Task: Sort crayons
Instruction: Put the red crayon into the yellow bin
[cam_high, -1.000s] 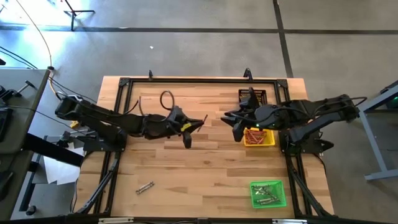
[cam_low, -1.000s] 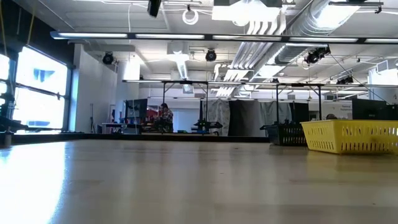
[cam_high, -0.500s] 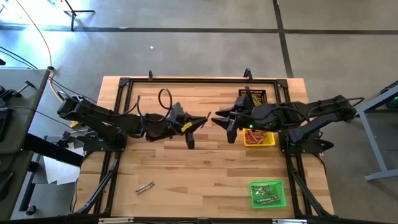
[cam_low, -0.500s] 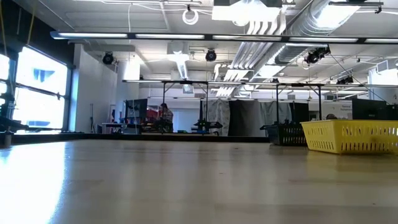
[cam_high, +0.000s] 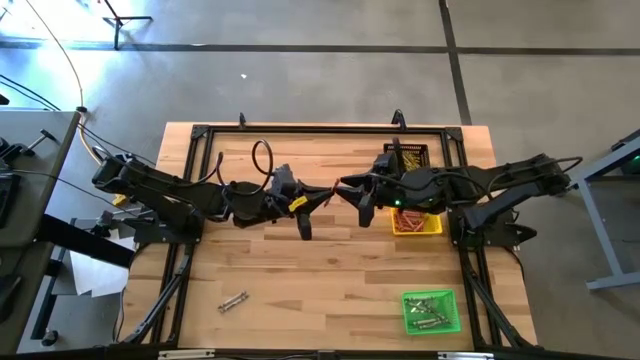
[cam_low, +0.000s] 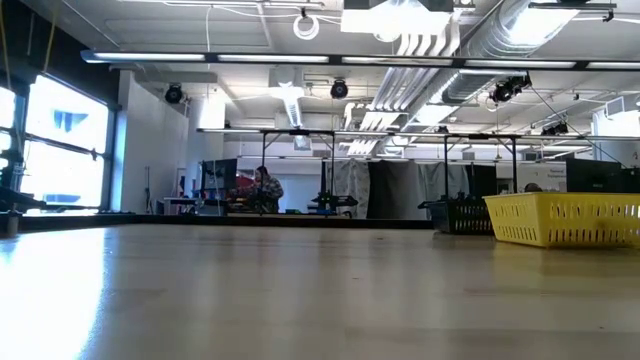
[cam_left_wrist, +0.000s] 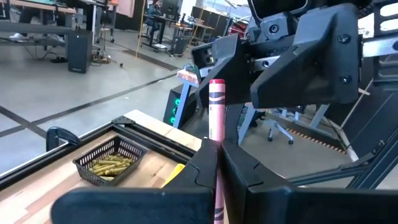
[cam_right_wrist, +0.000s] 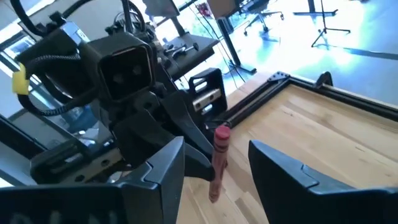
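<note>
High view: one bench (cam_high: 330, 270), two arms meeting near its middle. Three trays: black (cam_high: 408, 153), yellow (cam_high: 420, 222), green (cam_high: 431, 311). Two greyish crayons (cam_high: 233, 300) loose near the front left.

Low view: yellow tray and black tray only; no arms.

Left wrist view: left end effector (cam_left_wrist: 216, 163) clamped on one pink crayon (cam_left_wrist: 216, 115), held upright above the bench.

Right wrist view: right end effector (cam_right_wrist: 214, 165) spread apart either side of that crayon, not touching.
</note>
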